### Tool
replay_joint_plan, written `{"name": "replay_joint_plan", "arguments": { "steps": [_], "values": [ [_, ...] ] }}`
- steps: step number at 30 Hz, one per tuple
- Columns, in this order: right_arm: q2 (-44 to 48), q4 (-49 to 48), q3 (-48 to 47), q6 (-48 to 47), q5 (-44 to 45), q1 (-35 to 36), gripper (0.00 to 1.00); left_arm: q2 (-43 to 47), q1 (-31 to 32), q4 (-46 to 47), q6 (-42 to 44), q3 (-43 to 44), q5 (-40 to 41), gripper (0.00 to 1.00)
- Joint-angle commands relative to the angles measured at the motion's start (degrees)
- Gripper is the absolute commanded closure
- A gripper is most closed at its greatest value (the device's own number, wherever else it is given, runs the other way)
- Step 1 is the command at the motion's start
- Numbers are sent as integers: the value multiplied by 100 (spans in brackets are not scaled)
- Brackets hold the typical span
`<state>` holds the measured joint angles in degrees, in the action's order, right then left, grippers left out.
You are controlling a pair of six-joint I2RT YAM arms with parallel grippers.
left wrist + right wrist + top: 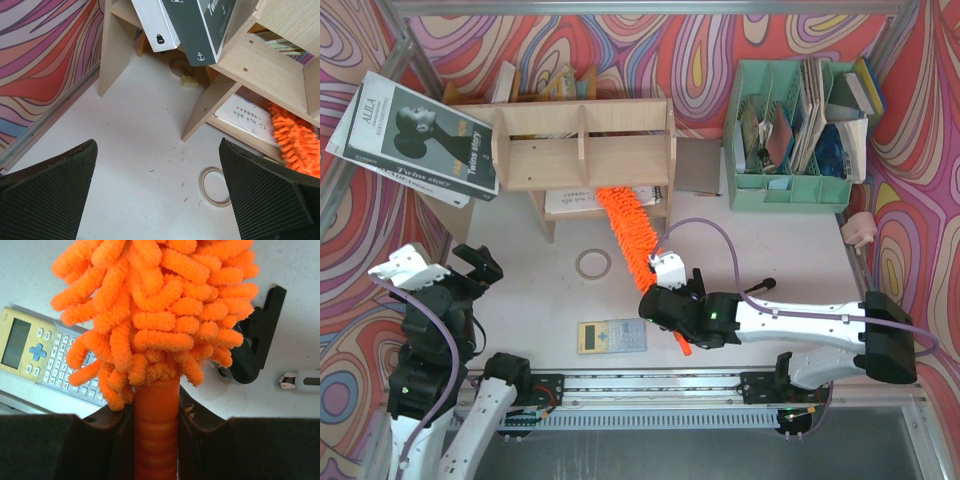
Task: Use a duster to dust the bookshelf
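Pretty clearly a robotics lab test cell, not a real office: swirly printed backdrop [720, 40] hung on an aluminium frame [650, 8], a left arm [425, 345] and right arm [810, 322] bolted to a rail [650, 383] along a white counter [770, 250], with a plywood bookshelf [582, 145] and file organiser [790, 190] on it.

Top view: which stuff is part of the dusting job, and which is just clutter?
Job:
- duster, handle clamped in the right gripper
- bookshelf

Lying about:
- calculator
- thin ring on the table
- green file organiser
- large grey book at the shelf's left end
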<state>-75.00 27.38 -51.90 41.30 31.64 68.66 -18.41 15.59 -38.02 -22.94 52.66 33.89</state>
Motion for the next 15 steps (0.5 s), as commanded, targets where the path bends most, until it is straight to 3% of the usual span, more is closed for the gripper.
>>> {"name": "replay_joint_plan", "arguments": {
  "steps": [1,6,15],
  "values": [
    [-120,-517,-99,-466,-289,26,100,14,-30,14,-19,-76,80,2],
    [8,-747,8,-716,-700,79,100,5,-30,19,-18,-81,83,2],
    [-312,-793,-329,-1037,-694,489,100,-3,-30,23,-18,-74,69,2]
  ]
}}
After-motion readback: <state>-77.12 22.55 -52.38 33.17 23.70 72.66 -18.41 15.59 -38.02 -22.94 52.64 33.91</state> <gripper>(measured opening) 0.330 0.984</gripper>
